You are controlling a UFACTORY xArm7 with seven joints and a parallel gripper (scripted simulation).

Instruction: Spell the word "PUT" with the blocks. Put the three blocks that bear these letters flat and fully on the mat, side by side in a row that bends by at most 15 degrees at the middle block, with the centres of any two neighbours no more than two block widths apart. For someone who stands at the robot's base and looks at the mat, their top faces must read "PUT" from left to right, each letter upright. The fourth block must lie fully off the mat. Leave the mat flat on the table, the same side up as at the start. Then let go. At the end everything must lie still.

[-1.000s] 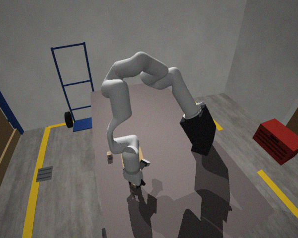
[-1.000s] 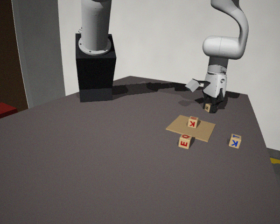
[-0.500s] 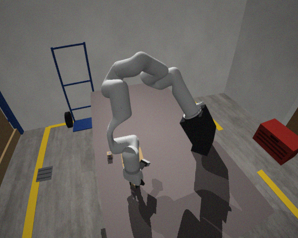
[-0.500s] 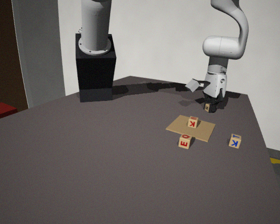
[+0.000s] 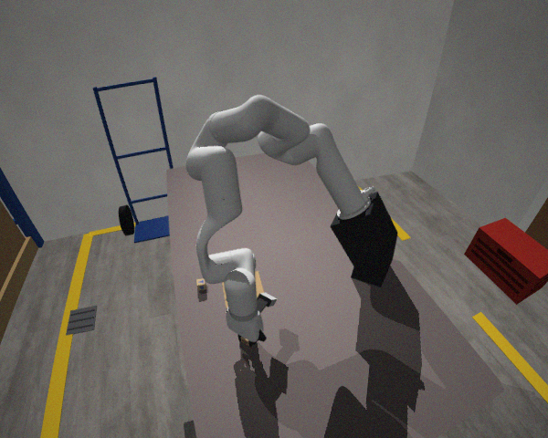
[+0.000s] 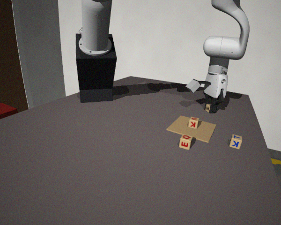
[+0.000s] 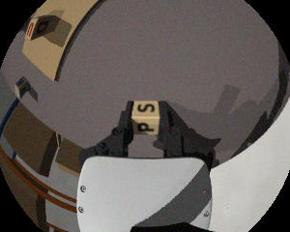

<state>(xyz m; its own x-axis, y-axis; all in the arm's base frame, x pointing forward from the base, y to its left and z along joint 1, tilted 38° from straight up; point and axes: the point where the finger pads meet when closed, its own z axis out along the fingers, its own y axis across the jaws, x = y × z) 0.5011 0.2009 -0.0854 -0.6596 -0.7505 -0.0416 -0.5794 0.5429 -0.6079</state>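
Jaws closed on block [image 5: 244, 341] [image 6: 207, 108] [image 7: 146, 117]; P in wrist view only

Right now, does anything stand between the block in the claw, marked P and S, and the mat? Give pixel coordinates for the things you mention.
Nothing visible stands between the P block [image 5: 244, 340] [image 6: 208, 108] [image 7: 146, 117] and the mat [image 5: 259, 284] [image 6: 177, 126] [image 7: 49, 60]; the U block [image 6: 193, 123] [image 7: 35, 29] sits on the mat itself.

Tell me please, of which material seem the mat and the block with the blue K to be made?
The mat: perhaps cork or fibreboard, matt; its tan surface is even and its edge thin and straight.

The block with the blue K: probably wood, smooth and dull; it is pale tan with crisp edges, though painted plastic could look alike.
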